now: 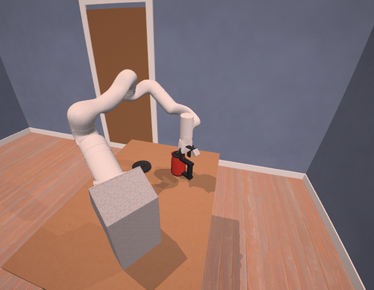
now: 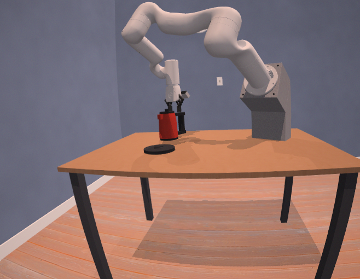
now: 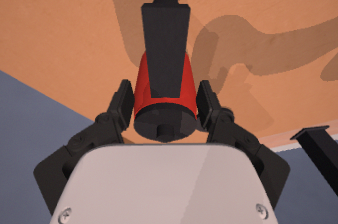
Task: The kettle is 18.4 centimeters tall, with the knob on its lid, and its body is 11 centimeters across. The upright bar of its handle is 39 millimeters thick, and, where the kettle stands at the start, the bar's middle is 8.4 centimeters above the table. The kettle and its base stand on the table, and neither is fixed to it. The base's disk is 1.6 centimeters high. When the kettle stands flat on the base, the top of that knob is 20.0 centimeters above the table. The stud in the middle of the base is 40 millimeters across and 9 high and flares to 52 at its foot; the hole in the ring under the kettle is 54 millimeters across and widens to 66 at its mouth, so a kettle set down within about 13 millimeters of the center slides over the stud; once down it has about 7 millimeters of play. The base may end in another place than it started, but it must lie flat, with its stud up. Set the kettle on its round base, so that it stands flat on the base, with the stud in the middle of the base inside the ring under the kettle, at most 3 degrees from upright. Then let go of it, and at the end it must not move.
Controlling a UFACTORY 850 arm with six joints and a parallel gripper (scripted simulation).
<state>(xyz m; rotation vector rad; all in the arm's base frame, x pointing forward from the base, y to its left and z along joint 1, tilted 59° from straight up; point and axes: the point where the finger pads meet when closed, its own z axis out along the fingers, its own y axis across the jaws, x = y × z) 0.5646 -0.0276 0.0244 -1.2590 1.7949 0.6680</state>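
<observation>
The red kettle [image 1: 176,166] [image 2: 168,126] [image 3: 188,87] stands upright on the table [image 1: 181,218] [image 2: 234,158] [image 3: 60,30], with its black handle [image 1: 188,169] [image 2: 181,122] [image 3: 166,45] turned away from the base. The flat black round base [image 1: 141,165] [image 2: 159,149] lies on the table a short way beside the kettle, apart from it. My gripper [image 1: 185,152] [image 2: 173,106] [image 3: 165,89] is open and points down at the kettle's top. In the wrist view its two fingers stand on either side of the kettle's upper end. Nothing is between them.
The arm's grey pedestal [image 1: 128,202] [image 2: 270,111] stands on the table at the end away from the kettle. The kettle is near the table's far corner in the top view. A door [image 1: 118,62] is in the wall behind.
</observation>
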